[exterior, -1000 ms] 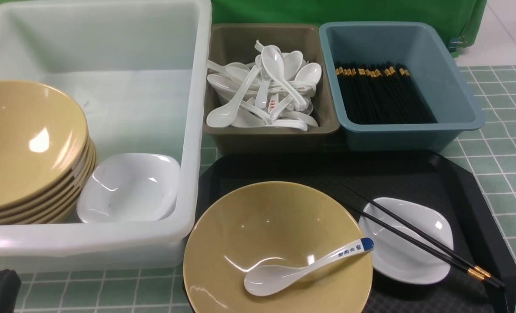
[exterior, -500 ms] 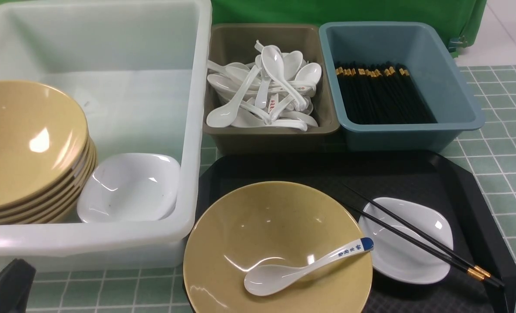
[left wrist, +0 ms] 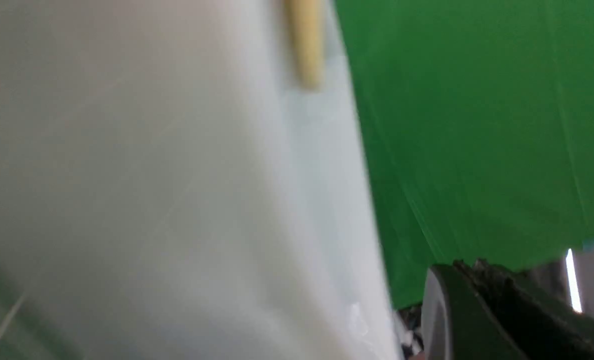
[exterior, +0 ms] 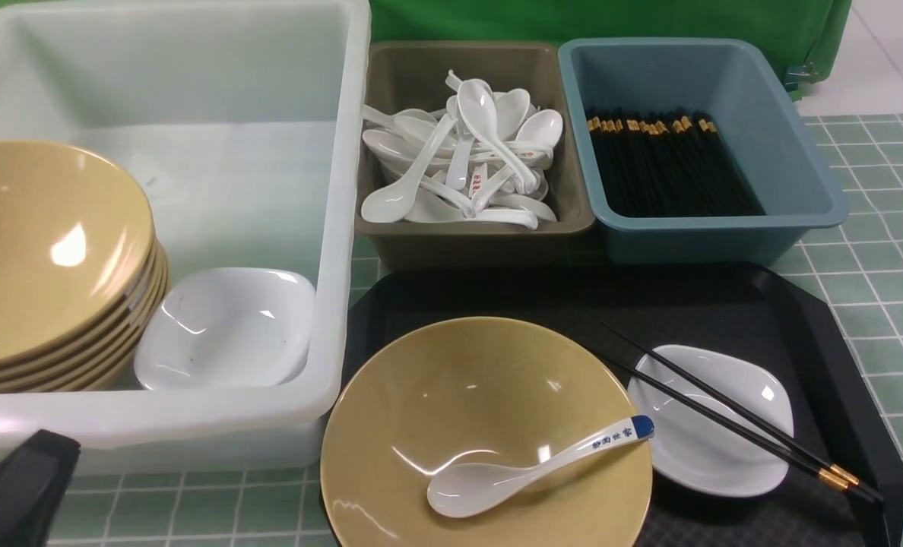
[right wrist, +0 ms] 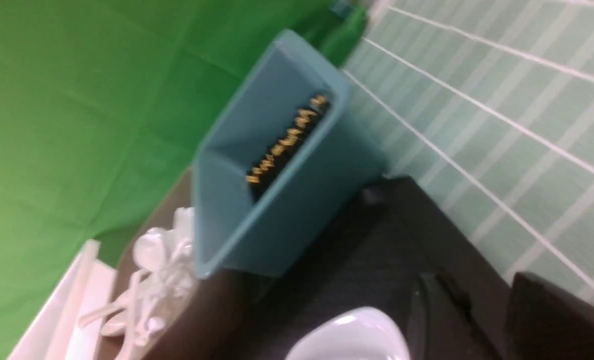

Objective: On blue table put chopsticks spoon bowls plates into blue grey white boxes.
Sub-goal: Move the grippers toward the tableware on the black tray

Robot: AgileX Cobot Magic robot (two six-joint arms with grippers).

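While shut tight, hangs beside the white tub point(exterior: 337, 228): left tool point(exterior: 22, 486). Right tool point(right wrist: 477, 287): jaws slightly parted, holding nothing, over the black tray point(exterior: 801, 327). On that tray, spoon point(exterior: 531, 464) in near bowl point(exterior: 436, 387), chopsticks point(exterior: 733, 420) across plate point(exterior: 717, 463).

Front high; left wrist seemingly hugs white tub point(exterior: 345, 190).

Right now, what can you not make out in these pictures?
Front view: the left gripper, cut off by the bottom edge.
Front view: the blue lettering on the spoon, too small to read.
Left wrist view: blurred; the wall of the white tub hides what is inside.
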